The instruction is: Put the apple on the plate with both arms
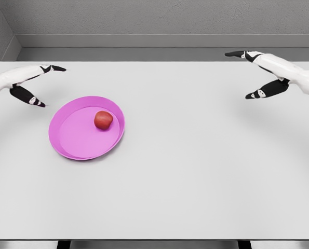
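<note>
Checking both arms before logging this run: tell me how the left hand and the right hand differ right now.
The left hand shows at the table's left edge, close beside the pink plate holding the apple; the right hand is at the far right corner, well away from the plate. The left hand points right, the right hand points left. Both are white with dark fingers, spread open, holding nothing.

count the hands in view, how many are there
2. The left hand hovers over the table's far left, beside the plate holding the apple. The right hand is at the far right. Both are open and empty.
</note>
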Tool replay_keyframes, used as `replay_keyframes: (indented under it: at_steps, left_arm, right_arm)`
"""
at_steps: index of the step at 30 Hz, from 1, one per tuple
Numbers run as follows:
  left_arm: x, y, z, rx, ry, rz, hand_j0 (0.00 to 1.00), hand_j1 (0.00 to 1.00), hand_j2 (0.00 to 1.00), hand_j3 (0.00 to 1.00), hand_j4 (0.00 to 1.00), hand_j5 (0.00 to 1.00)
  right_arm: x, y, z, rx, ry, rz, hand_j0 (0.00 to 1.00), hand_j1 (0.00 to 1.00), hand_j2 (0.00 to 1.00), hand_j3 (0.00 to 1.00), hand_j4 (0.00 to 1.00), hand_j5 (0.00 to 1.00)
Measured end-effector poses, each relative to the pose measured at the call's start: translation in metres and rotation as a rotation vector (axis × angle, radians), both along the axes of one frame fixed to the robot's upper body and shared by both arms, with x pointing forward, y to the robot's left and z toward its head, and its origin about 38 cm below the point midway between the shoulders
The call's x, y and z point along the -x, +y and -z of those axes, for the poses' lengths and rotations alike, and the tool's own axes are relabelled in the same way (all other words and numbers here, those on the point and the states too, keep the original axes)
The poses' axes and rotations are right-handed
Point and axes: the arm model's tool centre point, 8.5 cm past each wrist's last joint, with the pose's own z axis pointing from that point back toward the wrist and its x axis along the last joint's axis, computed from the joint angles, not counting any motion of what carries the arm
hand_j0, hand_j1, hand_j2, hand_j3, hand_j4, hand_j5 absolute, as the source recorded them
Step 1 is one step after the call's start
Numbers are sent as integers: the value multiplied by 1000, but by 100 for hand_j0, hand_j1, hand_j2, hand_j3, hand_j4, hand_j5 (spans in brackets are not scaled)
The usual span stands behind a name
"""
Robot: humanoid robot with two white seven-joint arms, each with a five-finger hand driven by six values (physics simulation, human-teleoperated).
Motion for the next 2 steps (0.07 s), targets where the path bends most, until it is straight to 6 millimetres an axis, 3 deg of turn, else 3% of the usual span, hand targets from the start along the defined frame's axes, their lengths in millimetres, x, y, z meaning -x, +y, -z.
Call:
replay_keyframes:
  at_steps: [2]
  left_arm:
    - [0,3,2,1,4,-8,100,100,100,100,100,100]
  right_arm:
    - [0,0,-1,0,-2,0,100,100,100,100,100,100]
